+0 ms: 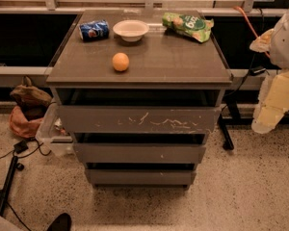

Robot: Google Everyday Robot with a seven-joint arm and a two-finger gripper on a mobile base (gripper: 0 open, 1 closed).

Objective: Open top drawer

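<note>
The top drawer [139, 120] is the widest of three dark grey, handleless fronts on a low cabinet, and its panel carries many whitish scratches. A dark gap shows between its upper edge and the cabinet top [149, 73]. Two narrower, nearly unmarked drawer fronts [139, 153] sit below it. My gripper [263, 123] is at the lower end of the white and cream arm at the right edge of the view. It hangs to the right of the cabinet, higher than its top and apart from it.
On the cabinet top are an orange [120, 61], a lying blue soda can [94, 30], a white bowl [130, 30] and a green snack bag [188, 26]. A plastic bin [52, 137], bags [28, 105] and cables [14, 150] lie on the floor at left. A black stand leg [226, 129] stands at right.
</note>
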